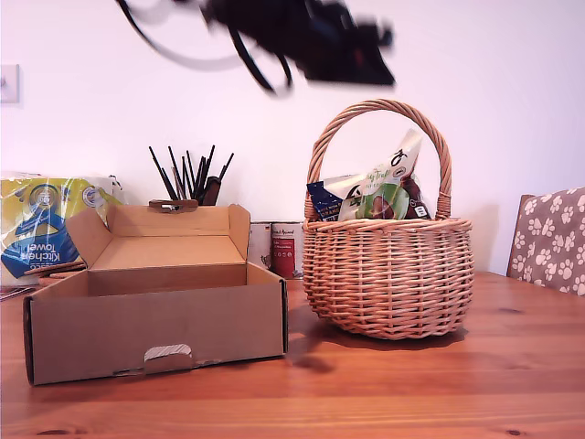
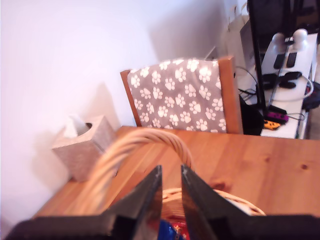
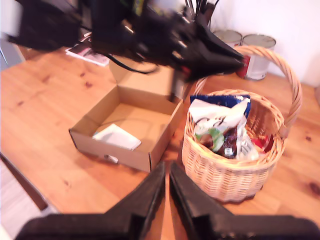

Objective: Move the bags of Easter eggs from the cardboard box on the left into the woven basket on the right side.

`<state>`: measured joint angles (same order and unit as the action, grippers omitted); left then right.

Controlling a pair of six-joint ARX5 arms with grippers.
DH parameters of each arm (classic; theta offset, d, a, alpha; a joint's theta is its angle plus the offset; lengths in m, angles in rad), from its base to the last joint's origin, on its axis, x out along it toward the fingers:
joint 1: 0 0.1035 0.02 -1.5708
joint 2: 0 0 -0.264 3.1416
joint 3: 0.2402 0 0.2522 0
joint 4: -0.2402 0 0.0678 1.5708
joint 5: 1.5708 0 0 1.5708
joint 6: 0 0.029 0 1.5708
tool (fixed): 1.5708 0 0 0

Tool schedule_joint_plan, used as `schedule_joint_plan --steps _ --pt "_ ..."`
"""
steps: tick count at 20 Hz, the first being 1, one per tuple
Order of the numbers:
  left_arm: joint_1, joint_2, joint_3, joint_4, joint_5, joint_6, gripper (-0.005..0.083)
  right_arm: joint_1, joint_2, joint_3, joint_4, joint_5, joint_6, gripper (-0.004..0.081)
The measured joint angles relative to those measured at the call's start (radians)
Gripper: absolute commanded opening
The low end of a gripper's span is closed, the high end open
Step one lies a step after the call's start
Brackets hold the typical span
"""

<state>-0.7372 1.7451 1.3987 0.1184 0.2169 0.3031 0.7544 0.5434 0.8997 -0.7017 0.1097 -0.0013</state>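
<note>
The woven basket [image 1: 388, 274] stands on the exterior view's right and holds a dark blue bag [image 1: 324, 197] and a green-and-white bag [image 1: 384, 187] of Easter eggs. Both bags [image 3: 220, 100] [image 3: 215, 132] also show in the second wrist view. The open cardboard box [image 1: 155, 329] sits on the exterior view's left; a flat white-grey pouch [image 3: 117, 136] lies on its floor. My first arm [image 1: 320, 37] is blurred high above the basket. My first gripper [image 2: 171, 172] is slightly open and empty over the basket handle [image 2: 125, 150]. My second gripper [image 3: 166, 167] is shut and empty, high above the table.
Behind the box are a kitchen towel pack [image 1: 46, 224], a holder of black sticks [image 1: 187, 178] and two tins [image 1: 279, 247]. A paw-print chair [image 1: 553, 238] stands at the exterior view's right edge. A tissue box [image 2: 85, 145] sits on the table by the wall.
</note>
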Motion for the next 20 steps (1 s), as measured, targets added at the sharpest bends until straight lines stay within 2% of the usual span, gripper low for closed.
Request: schedule_joint_plan --steps 4,6,9,14,17,20 --pt "0.007 -0.113 0.0 -0.235 0.008 -0.087 -0.0021 -0.009 0.005 0.0 0.022 0.051 -0.003 -0.0013" --pt "0.016 -0.175 -0.016 -0.268 0.01 -0.092 -0.0021 -0.028 0.018 0.0 0.068 0.055 -0.024 -0.0013" --pt "0.042 -0.331 -0.143 -0.259 0.01 -0.113 -0.0021 -0.075 0.053 0.0 0.163 0.047 -0.057 -0.0013" --pt "0.129 -0.506 -0.399 -0.122 -0.016 -0.181 -0.0021 -0.192 0.13 -0.016 0.429 -0.055 -0.087 -0.0013" --pt "0.181 -0.599 -0.544 -0.076 -0.056 -0.196 -0.0021 -0.289 0.185 -0.072 0.56 -0.124 -0.097 -0.0013" --pt "0.243 -0.716 -0.651 -0.042 -0.071 -0.208 -0.0021 -0.38 0.24 -0.137 0.64 -0.221 -0.096 -0.0013"
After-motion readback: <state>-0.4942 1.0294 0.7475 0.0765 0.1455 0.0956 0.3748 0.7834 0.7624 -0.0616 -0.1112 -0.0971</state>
